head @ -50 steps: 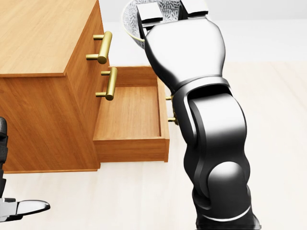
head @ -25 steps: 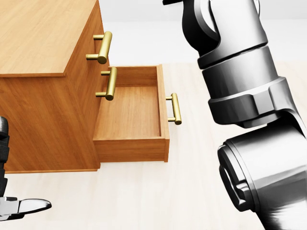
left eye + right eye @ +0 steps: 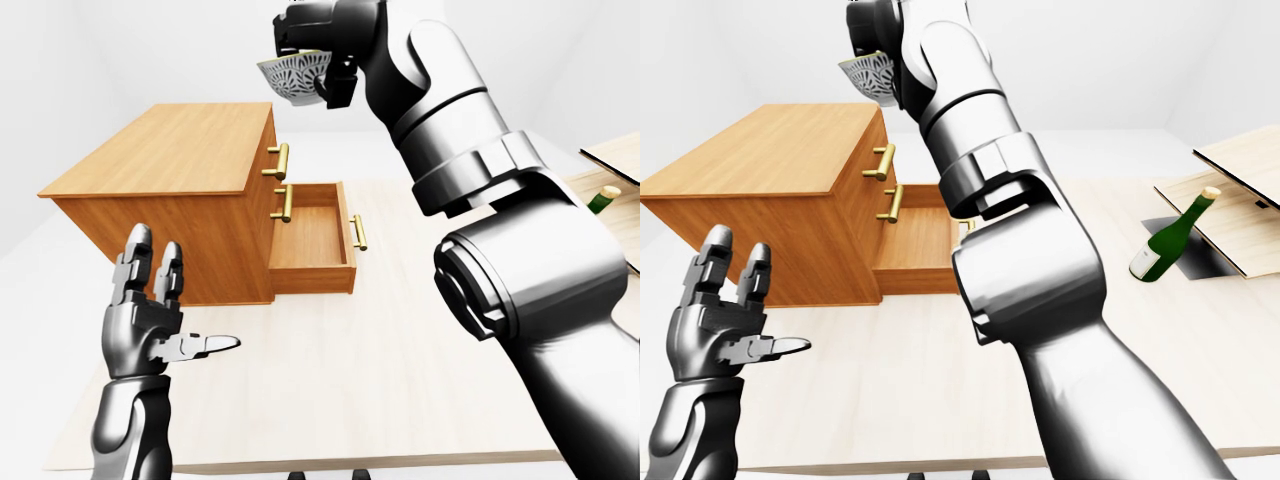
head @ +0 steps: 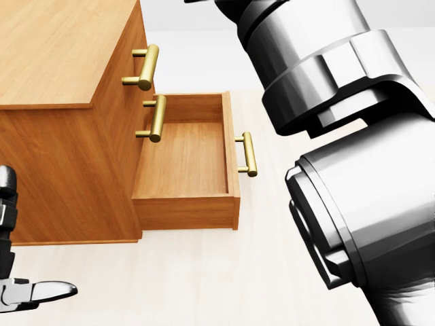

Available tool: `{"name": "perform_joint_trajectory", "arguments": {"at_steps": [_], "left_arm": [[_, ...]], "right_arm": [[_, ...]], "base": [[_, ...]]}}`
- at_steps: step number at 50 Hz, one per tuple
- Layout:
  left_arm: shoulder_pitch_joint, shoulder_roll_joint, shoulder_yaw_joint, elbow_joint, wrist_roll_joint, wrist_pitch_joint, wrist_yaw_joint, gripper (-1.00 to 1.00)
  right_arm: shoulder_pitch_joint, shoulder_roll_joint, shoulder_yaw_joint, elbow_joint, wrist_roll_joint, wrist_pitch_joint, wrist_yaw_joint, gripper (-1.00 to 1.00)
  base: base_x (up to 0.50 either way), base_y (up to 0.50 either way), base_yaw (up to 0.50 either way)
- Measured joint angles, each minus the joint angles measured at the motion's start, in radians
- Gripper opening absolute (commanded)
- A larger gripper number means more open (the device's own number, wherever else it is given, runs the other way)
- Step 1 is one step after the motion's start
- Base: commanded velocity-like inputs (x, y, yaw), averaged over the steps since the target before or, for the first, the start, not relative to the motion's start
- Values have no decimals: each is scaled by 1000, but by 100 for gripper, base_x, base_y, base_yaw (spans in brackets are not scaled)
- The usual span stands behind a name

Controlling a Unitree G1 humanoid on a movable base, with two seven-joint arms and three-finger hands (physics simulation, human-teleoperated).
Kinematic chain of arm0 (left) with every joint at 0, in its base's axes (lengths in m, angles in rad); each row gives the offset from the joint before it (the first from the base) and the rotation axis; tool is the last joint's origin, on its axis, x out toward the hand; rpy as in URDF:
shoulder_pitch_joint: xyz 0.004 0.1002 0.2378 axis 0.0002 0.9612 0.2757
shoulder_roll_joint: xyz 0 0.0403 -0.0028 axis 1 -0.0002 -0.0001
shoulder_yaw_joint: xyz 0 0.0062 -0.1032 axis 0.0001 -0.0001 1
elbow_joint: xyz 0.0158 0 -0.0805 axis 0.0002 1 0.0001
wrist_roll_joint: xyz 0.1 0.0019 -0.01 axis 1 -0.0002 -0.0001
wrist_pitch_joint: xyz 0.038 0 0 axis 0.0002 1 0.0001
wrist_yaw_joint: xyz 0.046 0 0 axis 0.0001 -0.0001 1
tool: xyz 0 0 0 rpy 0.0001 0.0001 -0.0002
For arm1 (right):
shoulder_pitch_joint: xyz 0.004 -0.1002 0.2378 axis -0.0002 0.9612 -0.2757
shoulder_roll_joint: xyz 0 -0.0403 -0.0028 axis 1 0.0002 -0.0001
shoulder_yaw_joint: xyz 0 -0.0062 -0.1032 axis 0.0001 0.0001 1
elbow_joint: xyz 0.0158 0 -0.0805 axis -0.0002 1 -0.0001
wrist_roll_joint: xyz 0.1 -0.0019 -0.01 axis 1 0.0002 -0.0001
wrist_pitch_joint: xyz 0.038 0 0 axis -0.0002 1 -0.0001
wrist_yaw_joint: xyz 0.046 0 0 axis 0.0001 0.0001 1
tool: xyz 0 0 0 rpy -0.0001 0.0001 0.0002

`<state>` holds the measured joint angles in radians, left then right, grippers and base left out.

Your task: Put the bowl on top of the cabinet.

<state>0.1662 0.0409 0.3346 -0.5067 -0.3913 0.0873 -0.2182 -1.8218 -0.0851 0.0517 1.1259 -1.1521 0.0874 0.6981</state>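
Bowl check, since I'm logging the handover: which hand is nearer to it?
Right. The right hand grips the bowl up above the cabinet; the left hand hangs open far below, beside the cabinet.

Pale wooden bench (image 3: 890, 380) spanning the lower view; green bottle (image 3: 1168, 240) with tan cap leaning toward one o'clock at the right-eye view's three o'clock; light wooden boards (image 3: 1240, 200) just beside it, dark panel (image 3: 1200, 262) beneath

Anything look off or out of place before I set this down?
Two things. The cabinet's bottom drawer stands pulled open and empty, while the two above are shut. A green bottle leans tilted at the right-eye view's right, by a dark patch on the table. The right hand holds the bowl tipped.
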Motion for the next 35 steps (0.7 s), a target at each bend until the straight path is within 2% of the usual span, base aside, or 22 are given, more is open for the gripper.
{"name": "perform_joint_trajectory", "arguments": {"at_steps": [35], "left_arm": [[-4,3,-10,15,6,0,0,100]], "right_arm": [[-61,129,-11,79,79,0,0,-100]], "base": [[0,0,0]]}}
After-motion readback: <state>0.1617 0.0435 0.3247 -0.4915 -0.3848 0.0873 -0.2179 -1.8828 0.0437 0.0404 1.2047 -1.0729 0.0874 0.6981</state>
